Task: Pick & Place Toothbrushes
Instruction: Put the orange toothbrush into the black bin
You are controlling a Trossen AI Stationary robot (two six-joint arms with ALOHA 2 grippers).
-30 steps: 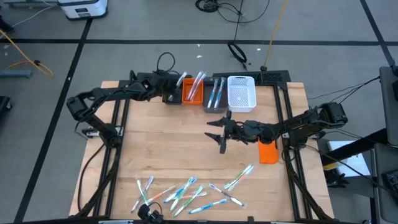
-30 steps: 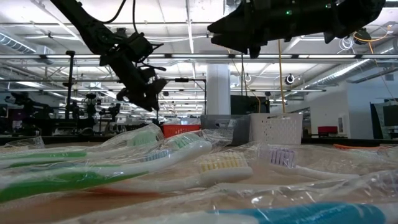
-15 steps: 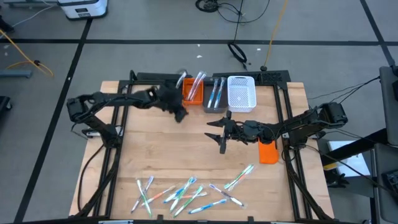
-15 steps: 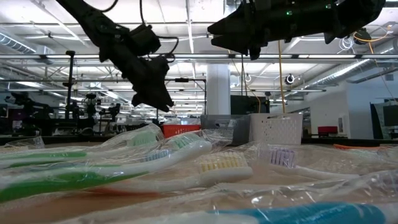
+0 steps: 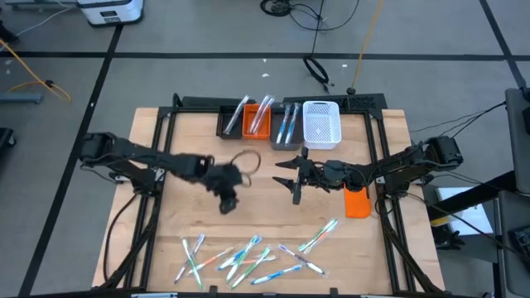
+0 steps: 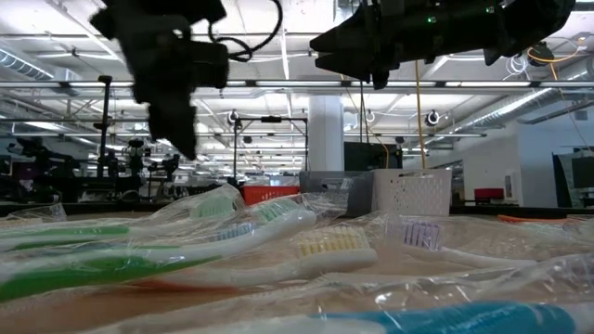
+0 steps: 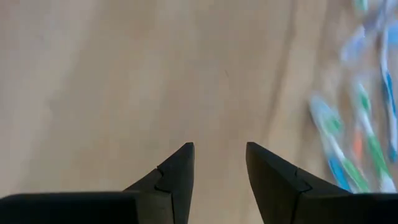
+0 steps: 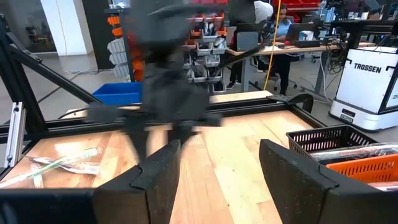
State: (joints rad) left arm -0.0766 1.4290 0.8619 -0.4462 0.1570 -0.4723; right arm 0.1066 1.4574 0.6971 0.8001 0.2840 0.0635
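Several wrapped toothbrushes (image 5: 248,257) with white, blue, green and pink handles lie scattered near the table's near edge; they fill the low view's foreground (image 6: 186,250) and show blurred in the left wrist view (image 7: 354,137). More toothbrushes stand in the far bins (image 5: 263,112). My left gripper (image 5: 225,205) hangs open and tipped downward over bare wood at the table's middle, holding nothing (image 7: 219,146). My right gripper (image 5: 288,179) waits open and level to its right, above the table (image 8: 217,146).
Along the far edge stand a black bin (image 5: 228,124), an orange bin (image 5: 257,124), a grey bin (image 5: 286,128) and a white basket (image 5: 321,124). A flat orange block (image 5: 357,203) lies at the right. Bare wood lies between the bins and the loose toothbrushes.
My left gripper has swung from the far bins toward the table's middle and near edge, turning but still pointing mostly downward. It stays open and carries nothing. My right gripper has kept still.
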